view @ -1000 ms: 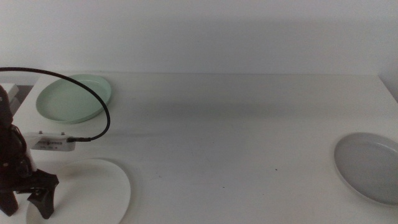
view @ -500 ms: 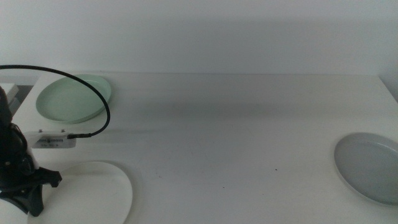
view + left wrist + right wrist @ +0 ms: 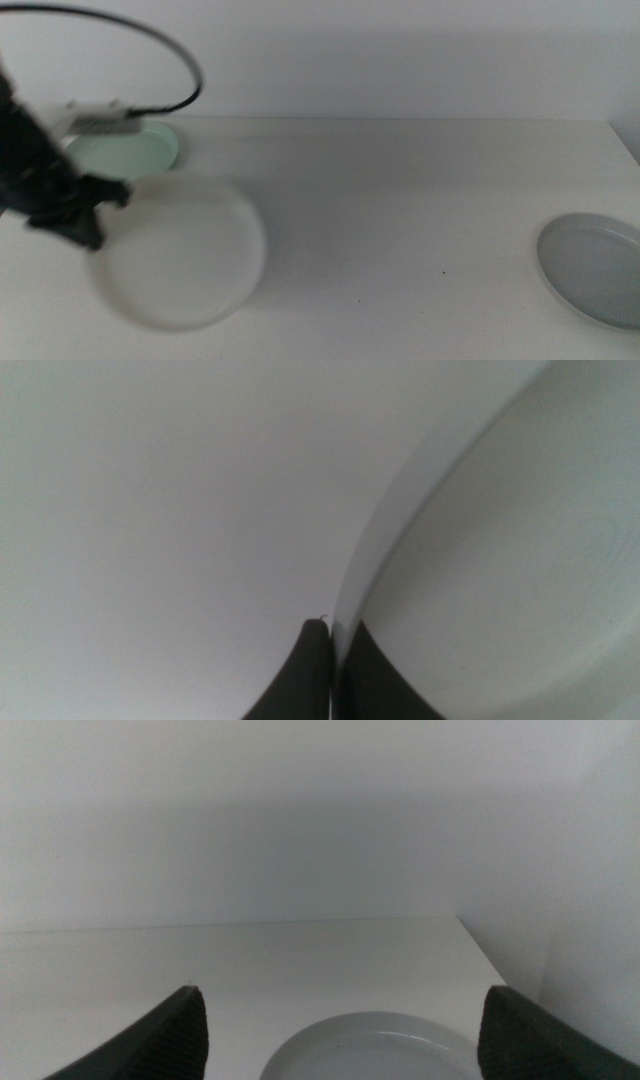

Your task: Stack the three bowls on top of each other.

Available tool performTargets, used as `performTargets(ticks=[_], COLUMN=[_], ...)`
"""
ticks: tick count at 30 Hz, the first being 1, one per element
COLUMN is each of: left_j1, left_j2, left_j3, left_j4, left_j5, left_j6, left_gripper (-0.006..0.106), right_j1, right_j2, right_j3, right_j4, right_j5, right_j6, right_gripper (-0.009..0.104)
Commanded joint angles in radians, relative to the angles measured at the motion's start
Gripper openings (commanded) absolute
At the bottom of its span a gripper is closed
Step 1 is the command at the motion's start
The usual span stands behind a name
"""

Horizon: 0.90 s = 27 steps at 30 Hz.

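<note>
My left gripper [image 3: 88, 222] is shut on the rim of the white bowl [image 3: 185, 252], which hangs lifted above the table at the left, blurred by motion. In the left wrist view the two jaws pinch the white bowl's rim [image 3: 350, 620] edge-on. Behind it, at the far left, the pale mint green bowl [image 3: 130, 150] rests on the table, partly covered by my arm. The light grey bowl [image 3: 598, 268] lies at the right edge and also shows in the right wrist view [image 3: 375, 1048], below my right gripper [image 3: 345, 1035], whose jaws stand wide open and empty.
The white table [image 3: 400, 200] stretches between the bowls, with a white wall behind it. A black cable [image 3: 185, 60] loops off the left arm above the mint bowl. The table's right edge [image 3: 495, 965] runs close beside the grey bowl.
The left gripper has closed on the white bowl's rim and lifted it off the table, carrying it up and toward the back right. The right side has not changed.
</note>
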Motion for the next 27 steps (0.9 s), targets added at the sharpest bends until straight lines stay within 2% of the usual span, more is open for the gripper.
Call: performTargets(ticks=[1, 12, 20, 27], left_j1=[-0.071, -0.327, -0.389, -0.395], left_j2=[0.015, 0.320, 0.505, 0.587], left_j3=[-0.063, -0.387, -0.540, -0.575], left_j4=[-0.034, -0.126, -0.192, -0.202], left_j5=[0.009, 0.009, 0.009, 0.009], left_j6=[-0.054, -0.220, -0.227, -0.222], left_gripper=[-0.002, -0.002, -0.002, -0.002], right_j1=[-0.005, -0.005, -0.005, -0.005], right_j2=[-0.005, -0.005, -0.005, -0.005], right_j3=[0.003, 0.003, 0.003, 0.003], right_j4=[-0.002, -0.002, -0.002, -0.002], right_j5=[-0.008, -0.008, -0.008, -0.008], right_j6=[-0.011, -0.011, -0.011, -0.011], right_gripper=[0.093, 0.093, 0.093, 0.093])
